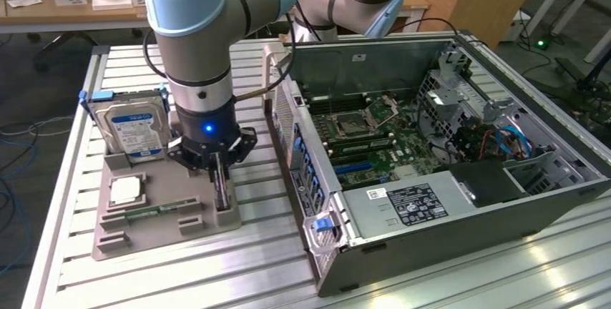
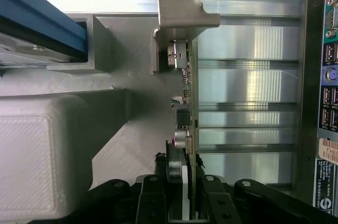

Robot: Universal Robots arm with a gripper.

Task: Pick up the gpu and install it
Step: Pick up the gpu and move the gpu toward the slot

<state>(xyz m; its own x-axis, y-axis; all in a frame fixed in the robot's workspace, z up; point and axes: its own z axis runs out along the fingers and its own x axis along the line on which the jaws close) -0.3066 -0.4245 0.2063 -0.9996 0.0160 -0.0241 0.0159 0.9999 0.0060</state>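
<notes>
A workshop, with desks and cables in the background, and in front of me a ribbed aluminium surface (image 1: pixel 496 273). Near the surface's edge on the exterior view's left lies a grey holder tray (image 1: pixel 182 180). Beside it, toward the opposite edge, an open computer case (image 1: pixel 382 59) lies on its side with its motherboard (image 1: pixel 382 144) exposed.

On the tray, a silver hard drive (image 1: pixel 134 130) with a blue label stands upright at the far end. A processor (image 1: pixel 126 191) sits in its pocket, and a green memory stick (image 1: pixel 153 212) lies nearer the front edge. The gpu (image 1: pixel 223 191) stands on edge in its slot along the tray's side that faces the case, a slim dark slab.

My arm (image 1: pixel 191 37) reaches straight down, and my hand (image 1: pixel 219 179) is right at the top of the gpu, straddling it. From the wrist I see the gpu (image 2: pixel 191 102) edge-on, with small components along its board. It runs from my hand (image 2: pixel 187 203) out to the metal mounting bracket (image 2: pixel 179 7) at the card's far end. The card sits in its slot, seated in the tray. My hand is clamped on the card. The case's rear ports (image 2: pixel 330 92) show just beyond the tray.
</notes>
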